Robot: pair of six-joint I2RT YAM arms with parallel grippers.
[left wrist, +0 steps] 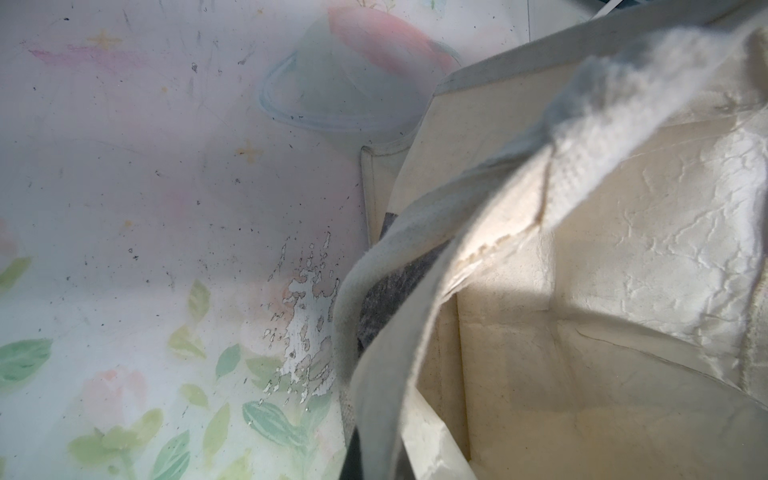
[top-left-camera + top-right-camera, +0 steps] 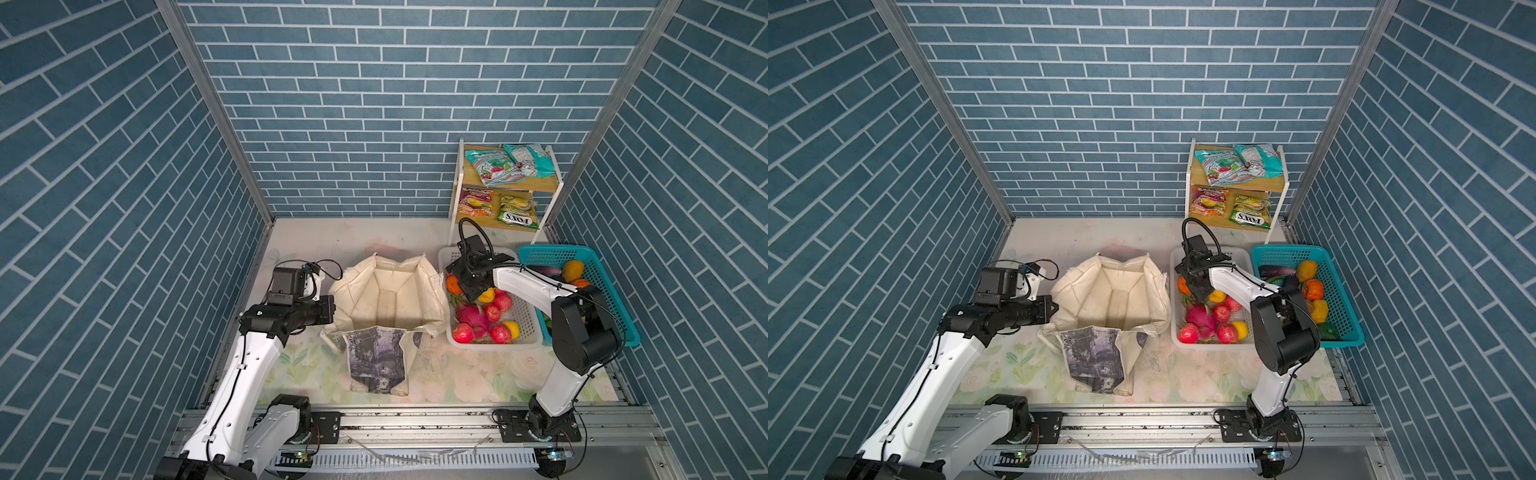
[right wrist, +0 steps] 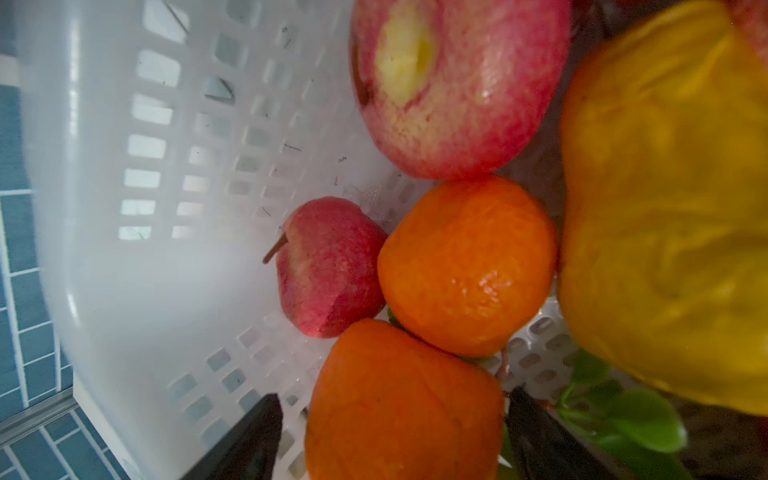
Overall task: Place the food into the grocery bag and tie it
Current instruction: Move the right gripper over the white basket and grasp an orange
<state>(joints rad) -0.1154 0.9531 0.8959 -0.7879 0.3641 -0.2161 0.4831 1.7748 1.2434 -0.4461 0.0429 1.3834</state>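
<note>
Looking down your right wrist, you've got the right hand (image 3: 392, 397) wide, and an orange (image 3: 403, 440) sits straight below it, between the two dark fingers (image 3: 249, 440). There's a sliver of daylight on at least one side, so nothing is gripped yet. That's the relation that counts: the fruit is dead centre under the hand, and it's round, so there's no long axis to line up with. Just beyond it from the hand a second orange (image 3: 467, 266) touches it. A small red apple (image 3: 328, 268) lies beside that one, and a big yellow fruit (image 3: 665, 208) crowds one finger's side. My read: closing calls for going a touch lower first, and the yellow neighbour could get nudged.

In both top views the right arm reaches forward from its base, elbow high, forearm slanting toward the bag side, wrist tipped down into the white basket (image 2: 494, 343). This hand is by far the nearer to the food. The grocery bag (image 2: 428, 291) stands open-mouthed on the surface (image 2: 457, 374) just beside the basket, on the hand's left, and looks empty. Your left hand (image 2: 331, 309) is closed at the bag's left rim, forearm level; whether it pinches cloth, I can't tell.
</note>
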